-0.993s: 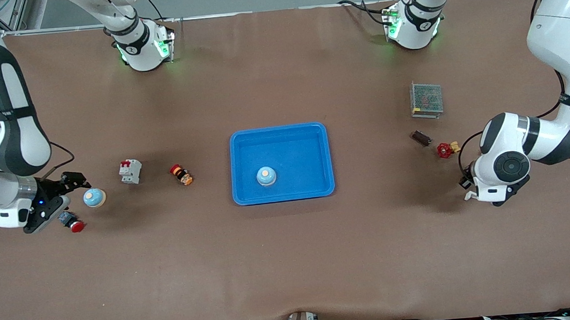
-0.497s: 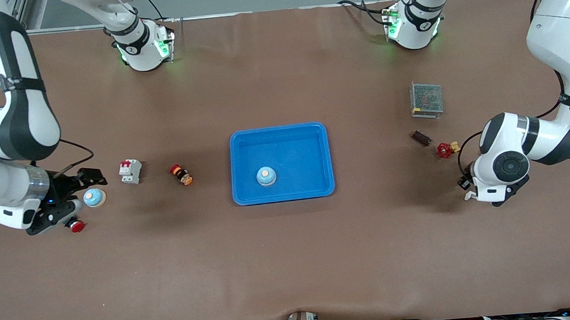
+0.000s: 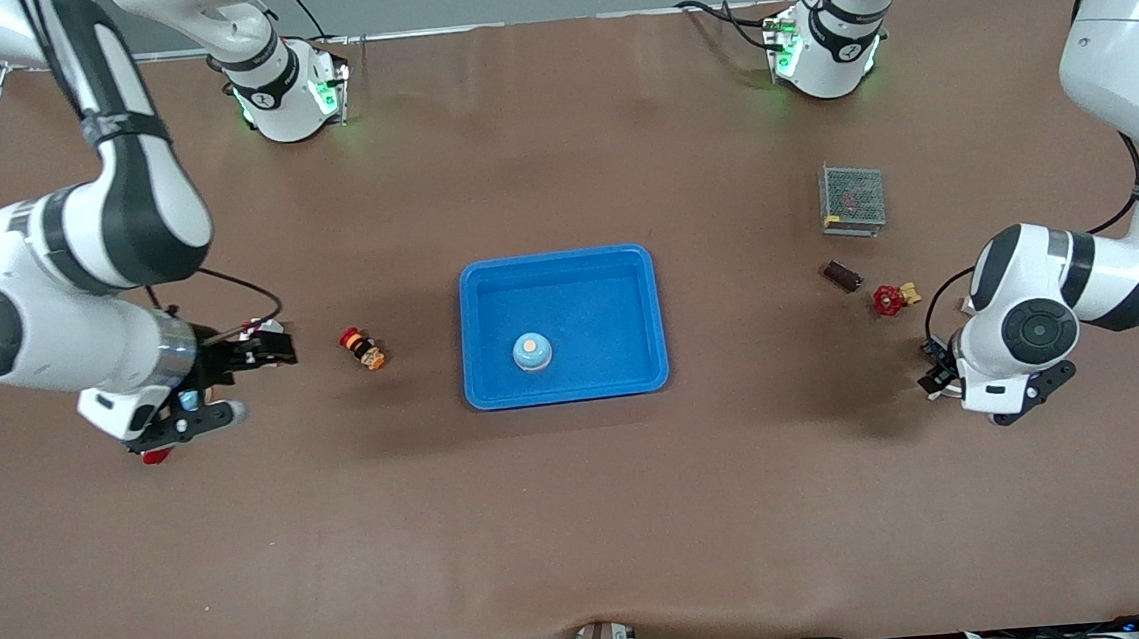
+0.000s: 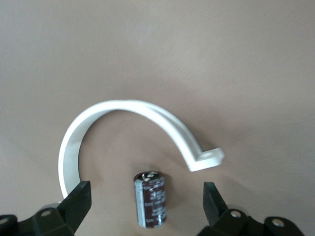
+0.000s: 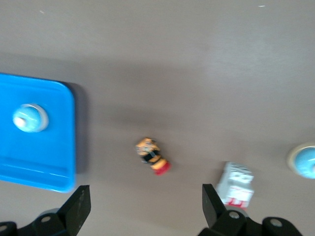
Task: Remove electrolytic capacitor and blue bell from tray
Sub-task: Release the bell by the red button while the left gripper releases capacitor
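capacitor (image 4: 150, 199), a dark cylinder with a silver end cap, lying on its side on the brown table (image 3: 583, 519) toward the left arm's end, hidden under that arm in the front view. sitting between the fingers of the left gripper (image 4: 146, 189), touched by neither; jaws spread wide, nothing gripped. just beside the capacitor, a white curved plastic clip (image 4: 123, 110), flat on the table.

right gripper (image 3: 238, 383) up over the table toward the right arm's end, fingers (image 5: 78, 204) equally wide apart and empty. below it, a white circuit breaker with red marks (image 5: 236, 184) and a pale blue dome bell (image 5: 305, 160) outside the tray. a red push button (image 3: 156, 456) peeking out under the wrist.

light blue dome bell with a white top (image 3: 532, 352) resting inside the blue rectangular plastic tray (image 3: 488, 295) at mid-table, in the half nearer the front camera. between tray and breaker, a small orange, black and red part (image 3: 363, 349).

near the left arm's end: a grey mesh-covered box (image 3: 853, 197), a small dark brown block (image 3: 842, 275), a red valve handle (image 3: 887, 299).
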Controlling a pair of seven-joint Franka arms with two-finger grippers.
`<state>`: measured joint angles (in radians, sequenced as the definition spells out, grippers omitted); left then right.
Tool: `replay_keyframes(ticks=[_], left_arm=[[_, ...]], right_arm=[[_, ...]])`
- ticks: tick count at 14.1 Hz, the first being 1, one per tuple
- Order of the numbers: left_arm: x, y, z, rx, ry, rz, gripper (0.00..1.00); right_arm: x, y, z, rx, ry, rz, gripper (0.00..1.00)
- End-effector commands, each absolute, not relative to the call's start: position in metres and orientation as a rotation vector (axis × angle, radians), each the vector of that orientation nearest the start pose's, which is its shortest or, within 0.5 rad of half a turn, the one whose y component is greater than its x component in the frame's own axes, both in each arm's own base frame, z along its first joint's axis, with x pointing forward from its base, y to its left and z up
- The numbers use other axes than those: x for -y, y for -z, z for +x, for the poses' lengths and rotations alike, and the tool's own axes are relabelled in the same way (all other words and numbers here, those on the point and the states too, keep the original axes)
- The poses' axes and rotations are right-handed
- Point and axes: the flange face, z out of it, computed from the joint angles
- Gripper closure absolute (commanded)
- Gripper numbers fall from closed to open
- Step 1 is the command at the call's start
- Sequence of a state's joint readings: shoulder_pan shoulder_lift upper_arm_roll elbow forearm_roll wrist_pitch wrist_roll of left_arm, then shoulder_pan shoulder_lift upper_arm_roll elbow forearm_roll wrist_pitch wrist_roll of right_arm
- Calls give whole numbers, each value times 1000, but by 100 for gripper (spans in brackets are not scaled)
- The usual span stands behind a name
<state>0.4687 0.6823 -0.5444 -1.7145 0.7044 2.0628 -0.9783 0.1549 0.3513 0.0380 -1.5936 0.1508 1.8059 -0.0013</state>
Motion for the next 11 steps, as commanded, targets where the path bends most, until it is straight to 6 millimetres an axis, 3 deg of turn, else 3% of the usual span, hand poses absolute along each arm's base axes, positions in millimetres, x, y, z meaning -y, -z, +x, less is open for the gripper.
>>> replay_keyframes(ticks=[1, 5, 8, 11], left_arm=[[-9, -248, 662, 721, -12, -2756, 0], [-10, -294, 665, 519, 11, -2791, 0], [-10, -326, 665, 489, 35, -2818, 0], [-11, -351, 665, 434, 52, -2811, 0]], right_arm=[[-184, -435, 624, 60, -198, -2978, 0], [-258, -439, 607, -81, -123, -2994, 0], [-305, -438, 593, -189, -64, -2982, 0], [-345, -421, 581, -239, 0, -3022, 0]])
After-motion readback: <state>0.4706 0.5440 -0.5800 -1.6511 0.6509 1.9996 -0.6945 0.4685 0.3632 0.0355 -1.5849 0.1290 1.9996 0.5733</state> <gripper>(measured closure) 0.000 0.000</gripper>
